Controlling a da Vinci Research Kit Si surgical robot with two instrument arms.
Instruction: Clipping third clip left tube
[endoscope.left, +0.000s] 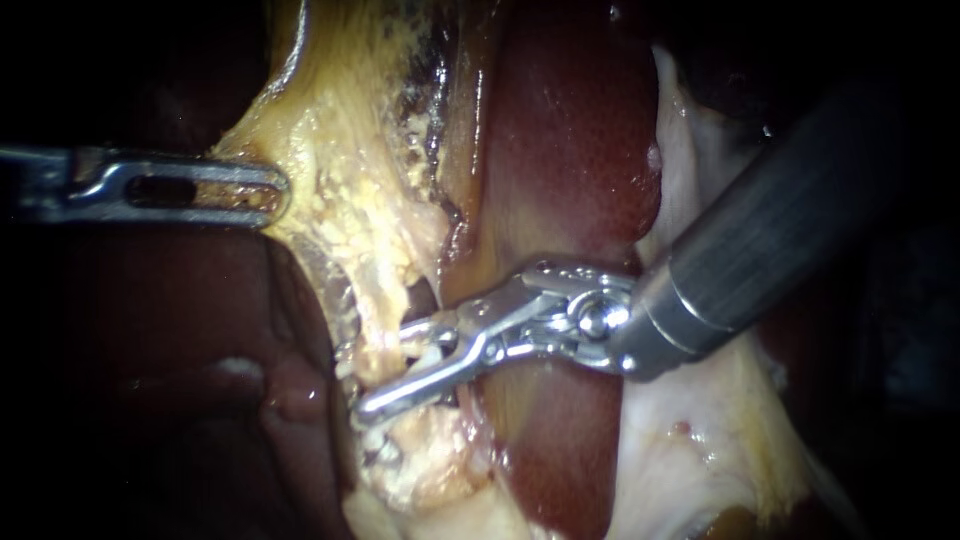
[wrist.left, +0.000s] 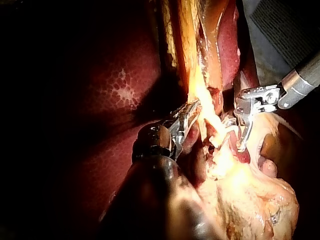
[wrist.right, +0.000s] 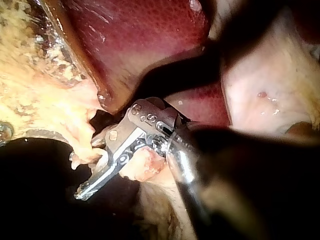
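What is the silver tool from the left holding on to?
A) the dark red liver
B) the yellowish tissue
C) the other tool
B: the left instrument has its jaws shut on the edge of the yellowish tissue, apart from the right instrument.

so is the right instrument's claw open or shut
Open: on the right instrument the endoscope view shows a clear gap between the claw's two halves, with the pale tube lying in it.

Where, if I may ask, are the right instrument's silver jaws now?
Endoscope view, centre: the right instrument's open jaws straddle the pale yellow tube, beside the dark red liver.
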